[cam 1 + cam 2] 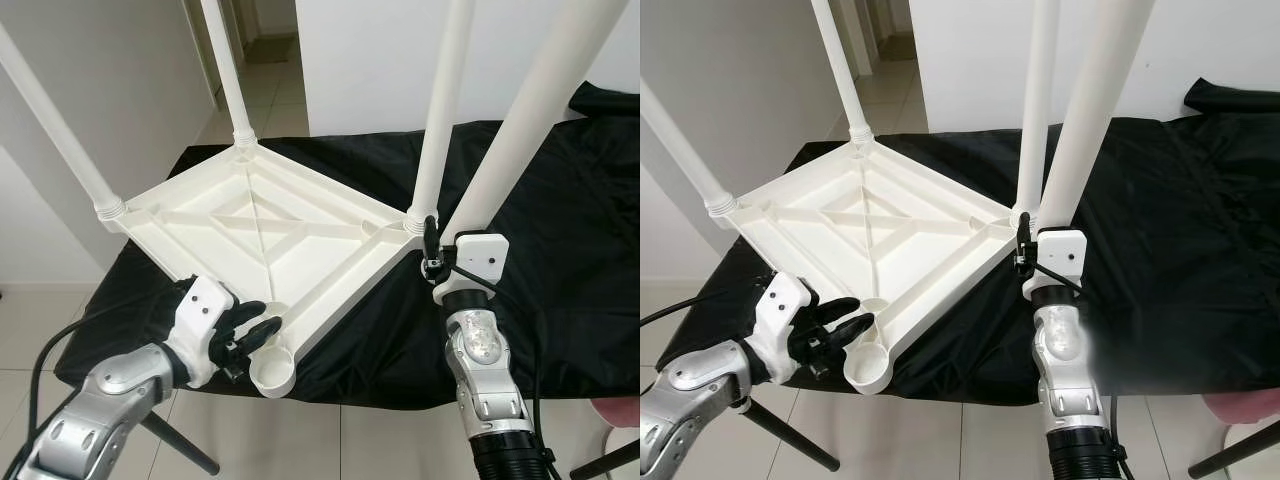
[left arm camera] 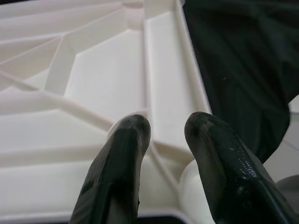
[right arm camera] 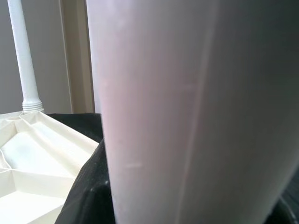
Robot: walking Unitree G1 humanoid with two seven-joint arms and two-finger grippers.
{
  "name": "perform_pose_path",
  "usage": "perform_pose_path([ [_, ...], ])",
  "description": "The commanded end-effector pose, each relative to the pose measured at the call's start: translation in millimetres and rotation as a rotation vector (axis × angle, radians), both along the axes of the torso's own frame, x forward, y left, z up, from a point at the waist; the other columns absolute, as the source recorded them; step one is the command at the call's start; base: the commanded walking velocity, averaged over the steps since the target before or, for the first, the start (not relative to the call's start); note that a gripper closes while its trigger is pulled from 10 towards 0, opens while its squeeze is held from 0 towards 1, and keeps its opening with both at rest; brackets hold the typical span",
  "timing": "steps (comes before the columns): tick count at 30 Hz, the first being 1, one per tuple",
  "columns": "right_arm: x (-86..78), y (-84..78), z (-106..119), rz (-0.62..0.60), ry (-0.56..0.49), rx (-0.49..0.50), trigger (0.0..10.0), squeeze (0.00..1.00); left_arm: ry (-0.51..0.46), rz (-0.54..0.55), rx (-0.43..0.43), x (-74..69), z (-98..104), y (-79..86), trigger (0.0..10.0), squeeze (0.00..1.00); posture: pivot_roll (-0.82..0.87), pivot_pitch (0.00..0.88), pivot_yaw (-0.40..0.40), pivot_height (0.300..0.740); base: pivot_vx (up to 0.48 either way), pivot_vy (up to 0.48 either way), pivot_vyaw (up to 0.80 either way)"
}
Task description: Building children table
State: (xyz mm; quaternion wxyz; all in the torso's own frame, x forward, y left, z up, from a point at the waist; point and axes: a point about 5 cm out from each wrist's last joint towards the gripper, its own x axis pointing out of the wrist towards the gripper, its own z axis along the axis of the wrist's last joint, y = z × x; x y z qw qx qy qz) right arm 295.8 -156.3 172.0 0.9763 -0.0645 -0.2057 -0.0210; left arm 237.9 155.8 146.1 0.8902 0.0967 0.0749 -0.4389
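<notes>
1. White moulded plastic forms the upturned child's tabletop [image 1: 255, 235], which lies underside up on a work surface draped in black cloth [image 1: 560, 250]; its ribbed underside shows crossed stiffening ribs.
2. Three white tubular plastic legs stand in corner sockets: one at the robot's left [image 1: 60, 130], one at the far corner [image 1: 228, 70], one at the right corner [image 1: 443, 110].
3. The near corner carries an empty round white socket [image 1: 272, 373], which overhangs the cloth edge.
4. A fourth white tubular leg [image 1: 535, 115] is held by the right gripper [image 1: 432, 250], whose black fingers are clamped about its lower end, just beside the right corner leg and well apart from the empty socket.
5. The left gripper [image 1: 245, 335] is moving at the tabletop's near rim beside the empty socket, its fingers [image 2: 124, 154] narrowly parted and holding nothing.
6. Handling, as a judgement: the parts look light and stiff, with a smooth, glossy skin that may slip between hard fingers. The long leg would lever against a grip at its end, so a firm hold near the threaded end seems best.
7. The tabletop is likely to slide on the cloth; bracing its raised rim or a rib near the socket would steady it.
</notes>
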Motion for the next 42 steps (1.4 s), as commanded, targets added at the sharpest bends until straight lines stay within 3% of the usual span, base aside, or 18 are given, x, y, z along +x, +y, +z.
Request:
perform_pose_path([
  [1, 1.8, 4.3, 2, 0.022, -0.012, 0.005, 10.0, 0.0, 0.081, -0.236, 0.033, -10.1, -5, 3.4, 10.0, 0.0, 0.0, 0.0, 0.12, 0.74, 0.0, 0.0, 0.0],
  [7, 1.2, 2.5, 1, 0.017, -0.012, 0.005, 10.0, 0.0, 0.101, -0.213, 0.061, -8.4, -8, 9.5, 10.0, 0.0, 0.0, 0.0, 0.121, 0.74, 0.0, 0.0, 0.0],
  [8, 1.3, 2.5, 2, 0.016, -0.012, 0.005, 10.0, 0.0, 0.108, -0.199, 0.061, -6.1, -9, 12.2, 10.0, 1.0, 0.0, 0.0, 0.119, 0.74, 0.0, 0.0, 0.0],
  [11, 1.6, 3.0, 2, 0.017, -0.013, 0.006, 10.0, 0.0, 0.106, -0.183, 0.082, -2.9, -11, 16.5, 10.0, 1.0, 0.0, 0.0, 0.118, 0.74, 0.0, 0.0, 0.0],
  [14, 2.2, 3.9, 2, 0.022, -0.014, 0.005, 10.0, 0.0, 0.08, -0.189, 0.187, 0.0, -18, 25.6, 10.0, 1.0, 0.01, 0.0, 0.114, 0.74, 0.0, 0.0, 0.0],
  [15, 2.4, 3.9, 2, 0.024, -0.014, 0.004, 10.0, 0.0, 0.068, -0.188, 0.228, 1.4, -20, 29.3, 10.0, 0.87, 0.01, 0.0, 0.113, 0.74, 0.0, 0.0, 0.0],
  [18, 2.5, 3.8, 2, 0.025, -0.014, 0.004, 10.0, 0.0, 0.061, -0.186, 0.252, 2.3, -22, 31.5, 10.0, 0.87, 0.01, 0.0, 0.113, 0.74, 0.0, 0.0, 0.0],
  [19, 2.9, 3.9, 3, 0.026, -0.014, 0.003, 10.0, 0.0, 0.055, -0.185, 0.28, 3.6, -23, 34.8, 10.0, 0.0, 0.01, 0.0, 0.11, 0.74, 0.0, 0.0, 0.0],
  [28, 3.0, 5.0, 2, 0.031, -0.012, 0.001, 10.0, 0.0, 0.059, -0.201, 0.341, 10.2, -24, 50.0, 10.0, 0.0, 0.01, 0.0, 0.11, 0.74, 0.0, 0.0, 0.0],
  [42, 3.0, 4.9, 3, 0.029, -0.017, -0.001, 10.0, 0.0, 0.035, -0.269, 0.4, 17.1, -38, 46.7, 10.0, 0.0, 0.0, 0.0, 0.119, 0.74, 0.0, 0.0, 0.0],
])
